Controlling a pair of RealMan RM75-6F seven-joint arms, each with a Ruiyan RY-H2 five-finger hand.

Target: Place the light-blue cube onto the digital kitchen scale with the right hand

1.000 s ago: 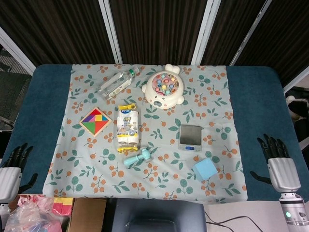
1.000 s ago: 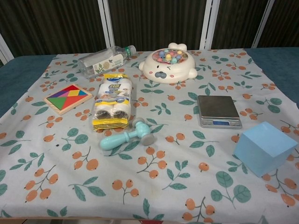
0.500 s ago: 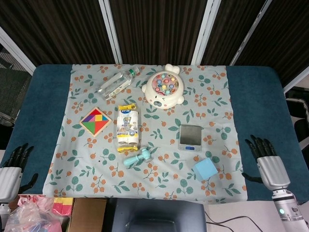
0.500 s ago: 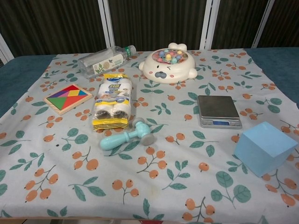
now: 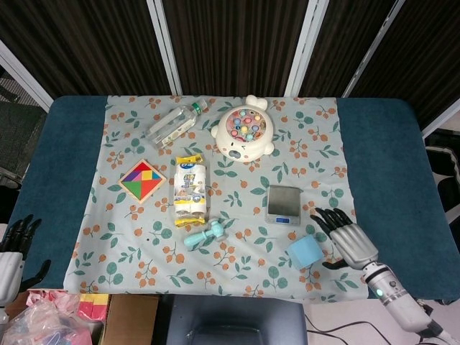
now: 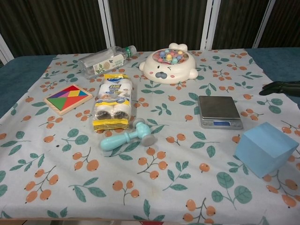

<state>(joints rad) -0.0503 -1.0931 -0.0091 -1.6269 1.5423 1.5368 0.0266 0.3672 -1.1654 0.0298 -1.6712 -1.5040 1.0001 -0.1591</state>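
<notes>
Light-blue cube (image 5: 305, 252) sits on the floral cloth (image 5: 144, 259) nr the front edge of the bench (image 5: 65, 144), just in front and to the right of the digital kitchen scale (image 5: 283, 204), not touching it. Scale pan bare, its display strip facing the robot.

Right hand (image 5: 347, 240) hovers just right of the cube w/ fingers spread, holding nothing; fingertips (image 6: 276, 87) only just enter the chest view at its right edge. Can't tell if the hand touches the cube. Left hand (image 5: 11, 248) is at the far left bench edge, fingers apart, empty, well away from everything.

Elsewhere on the cloth: teal toy hammer (image 5: 206, 234), snack pack (image 5: 190, 190), tangram puzzle (image 5: 141, 180), water bottle (image 5: 172, 123) lying on its side, cream fishing-game toy (image 5: 244, 134) at the back.
</notes>
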